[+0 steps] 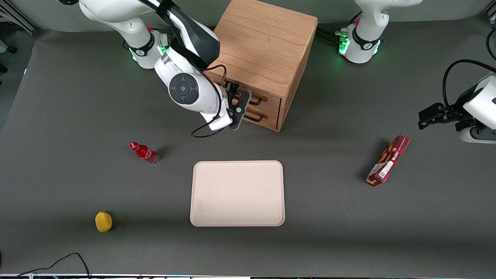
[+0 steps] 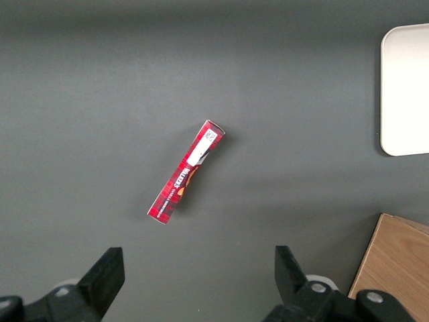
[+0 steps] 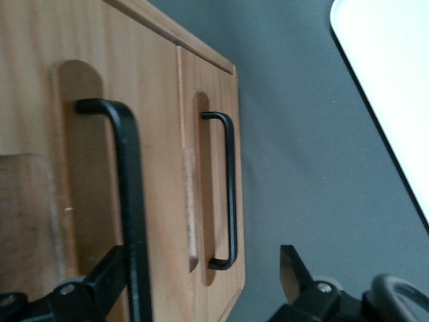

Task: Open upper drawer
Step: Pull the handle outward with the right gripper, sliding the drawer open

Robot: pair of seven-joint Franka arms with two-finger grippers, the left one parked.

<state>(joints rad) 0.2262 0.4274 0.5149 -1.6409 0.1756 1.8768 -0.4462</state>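
The wooden cabinet [image 1: 263,42] stands at the back of the table. Its upper drawer [image 1: 272,100] and the bottom drawer [image 1: 269,118] both look shut. In the right wrist view the upper drawer's black handle [image 3: 129,194] is close up, and the bottom drawer's handle [image 3: 228,188] lies nearer the table. My right gripper [image 1: 237,109] is right in front of the two drawer fronts and hides part of their handles. It is open [image 3: 201,261], with nothing gripped. The upper handle's bar runs just inside one finger [image 3: 100,282]; the other finger [image 3: 293,272] is over the table.
A cream tray [image 1: 237,221] lies nearer the front camera than the cabinet. A small red bottle [image 1: 144,152] and a yellow fruit [image 1: 103,221] lie toward the working arm's end. A red box [image 1: 388,160] lies toward the parked arm's end and also shows in the left wrist view [image 2: 186,171].
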